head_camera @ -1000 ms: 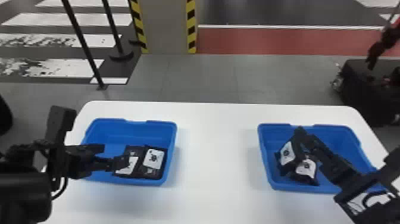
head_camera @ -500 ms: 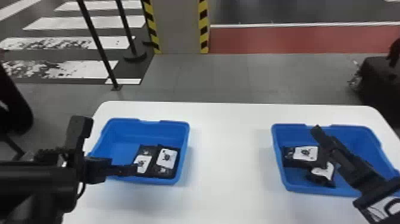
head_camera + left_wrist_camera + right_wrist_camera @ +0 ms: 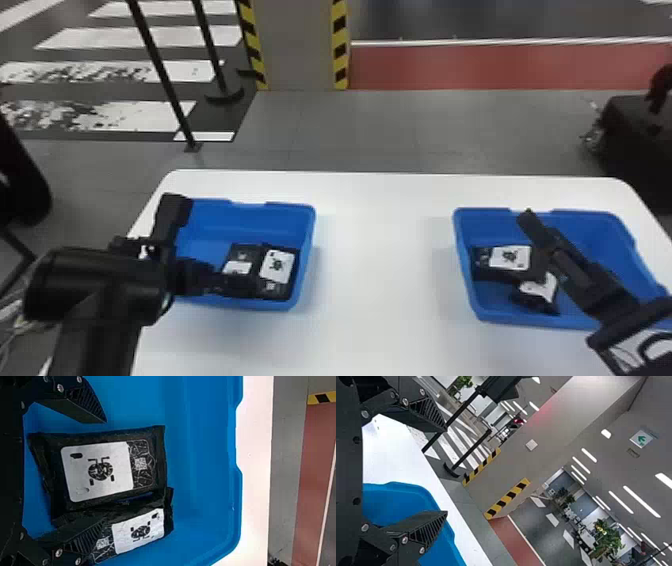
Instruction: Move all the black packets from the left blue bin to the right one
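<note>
Currently, both of your claws are released: the left among black packets, the right above the other bin.

From the left in the head view, your left claw, a black gripper with two flat fingers (image 3: 215,245), reaches into the left bin, a rectangular blue plastic tub (image 3: 250,220). Your left wrist view has the fingers of that left claw (image 3: 105,471) spread apart. Between them you see the left packet, a flat black pouch with a white printed label (image 3: 99,469). Just beside it is the right packet, a similar black pouch with a white label (image 3: 138,530), partly covered by one finger; you cannot tell whether they touch.

The white desk with rounded corners (image 3: 380,280) carries both bins, well apart. On its right side you have the right bin, another blue plastic tub (image 3: 480,217). Inside, you see one black packet with a white label (image 3: 509,257) by the left wall and another black packet, partly hidden (image 3: 537,292), just beside it. Your right claw, also black with two fingers (image 3: 540,232), hangs over this bin, its fingers apart and holding nothing.
</note>
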